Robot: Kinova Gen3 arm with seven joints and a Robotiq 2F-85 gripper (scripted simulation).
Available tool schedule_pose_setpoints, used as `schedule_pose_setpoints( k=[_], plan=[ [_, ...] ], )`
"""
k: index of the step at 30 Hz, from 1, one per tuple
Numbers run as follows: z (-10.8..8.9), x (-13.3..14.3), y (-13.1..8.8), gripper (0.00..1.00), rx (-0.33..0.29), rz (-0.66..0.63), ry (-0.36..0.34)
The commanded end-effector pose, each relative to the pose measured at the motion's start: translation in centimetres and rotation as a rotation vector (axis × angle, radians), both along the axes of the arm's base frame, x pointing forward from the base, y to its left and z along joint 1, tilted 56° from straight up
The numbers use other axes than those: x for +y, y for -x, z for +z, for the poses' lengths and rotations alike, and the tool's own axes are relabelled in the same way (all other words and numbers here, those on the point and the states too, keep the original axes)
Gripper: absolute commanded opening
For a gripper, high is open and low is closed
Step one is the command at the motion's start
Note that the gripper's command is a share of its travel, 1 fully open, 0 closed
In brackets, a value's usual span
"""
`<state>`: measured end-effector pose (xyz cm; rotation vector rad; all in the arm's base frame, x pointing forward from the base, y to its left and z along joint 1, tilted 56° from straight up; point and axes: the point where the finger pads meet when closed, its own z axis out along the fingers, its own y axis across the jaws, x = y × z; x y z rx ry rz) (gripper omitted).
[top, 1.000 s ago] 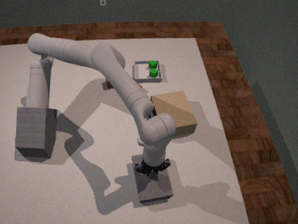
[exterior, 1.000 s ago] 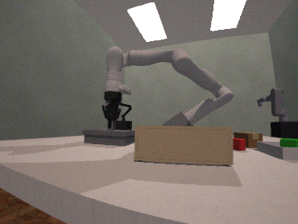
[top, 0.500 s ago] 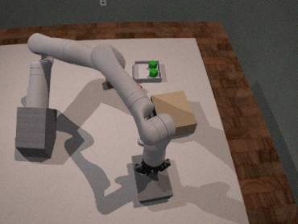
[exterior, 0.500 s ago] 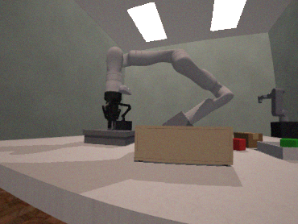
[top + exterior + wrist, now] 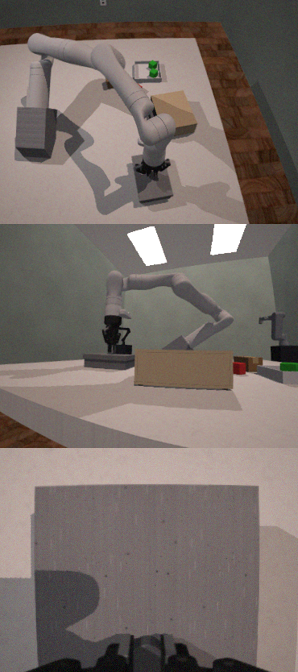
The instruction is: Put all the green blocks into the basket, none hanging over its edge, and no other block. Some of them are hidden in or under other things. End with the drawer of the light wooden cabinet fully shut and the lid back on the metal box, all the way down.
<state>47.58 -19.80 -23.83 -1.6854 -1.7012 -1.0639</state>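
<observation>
My gripper (image 5: 153,171) (image 5: 112,346) (image 5: 147,651) points straight down and is shut on the small knob handle (image 5: 141,650) of the grey lid (image 5: 158,190) (image 5: 150,558) of the metal box (image 5: 108,362). The lid lies flat on the box or barely above it; I cannot tell which. The basket (image 5: 136,72) (image 5: 271,372) stands at the back and holds two green blocks (image 5: 152,64) (image 5: 153,72); one green block shows in the exterior view (image 5: 289,366). The light wooden cabinet (image 5: 175,110) (image 5: 183,369) stands between box and basket, its drawer front flush.
A red block (image 5: 239,367) (image 5: 140,85) and a brown object (image 5: 250,362) lie near the basket, partly hidden by the arm in the overhead view. The arm's grey pedestal (image 5: 35,133) stands at the left. The table's right edge is near the cabinet.
</observation>
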Motion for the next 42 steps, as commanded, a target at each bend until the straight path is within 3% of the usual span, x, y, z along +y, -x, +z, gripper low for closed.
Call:
schedule_pose_setpoints(
  k=[1, 21, 22, 42],
  plan=[
    [0.07, -0.15, -0.03, 0.1, -0.001, -0.001, 0.002],
    [0.07, -0.15, -0.03, 0.1, -0.001, -0.001, 0.002],
    [0.07, -0.15, -0.03, 1.0, -0.001, -0.001, 0.002],
    [0.07, -0.15, -0.03, 1.0, -0.001, -0.001, 0.002]
  ],
)
